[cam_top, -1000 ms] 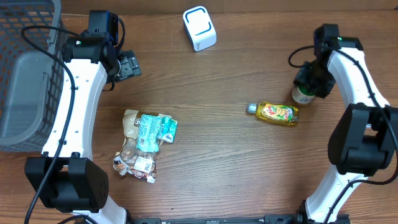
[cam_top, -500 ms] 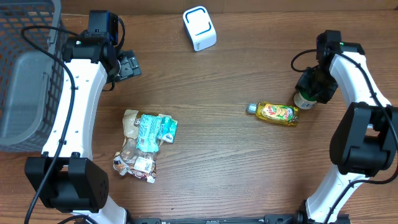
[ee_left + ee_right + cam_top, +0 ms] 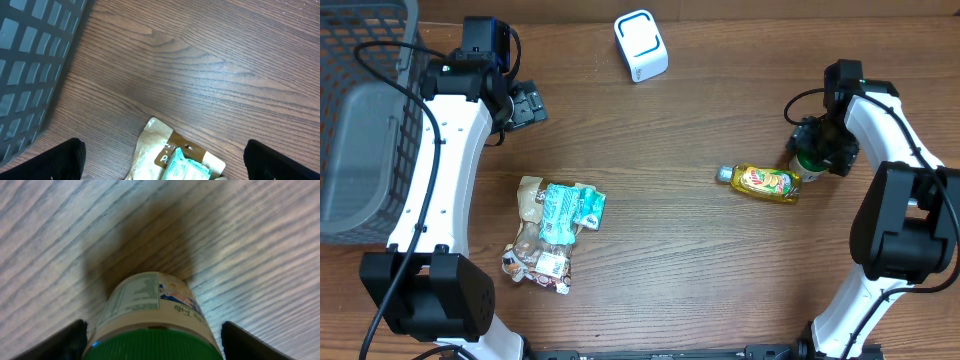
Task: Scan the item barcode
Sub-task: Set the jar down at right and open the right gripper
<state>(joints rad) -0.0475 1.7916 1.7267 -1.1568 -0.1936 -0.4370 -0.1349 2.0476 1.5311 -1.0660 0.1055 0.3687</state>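
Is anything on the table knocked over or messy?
Yes. The small yellow plastic bottle lies on its side on the wooden table, beside the upright green-lidded jar. The crinkly snack packets are heaped crookedly, one over another.

Yellow bottle (image 3: 767, 182) lies flat on the wooden desk (image 3: 670, 290), green-capped jar (image 3: 150, 305) upright just beside it. Snack packets (image 3: 552, 228), white scanner (image 3: 640, 45), grey basket (image 3: 360, 130): all well apart from it.

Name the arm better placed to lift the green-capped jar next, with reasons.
Right. The right claw straddles the green-capped jar, with a finger on each side of its cap. The left claw hangs open near the basket, above the snack packet, far from the jar.
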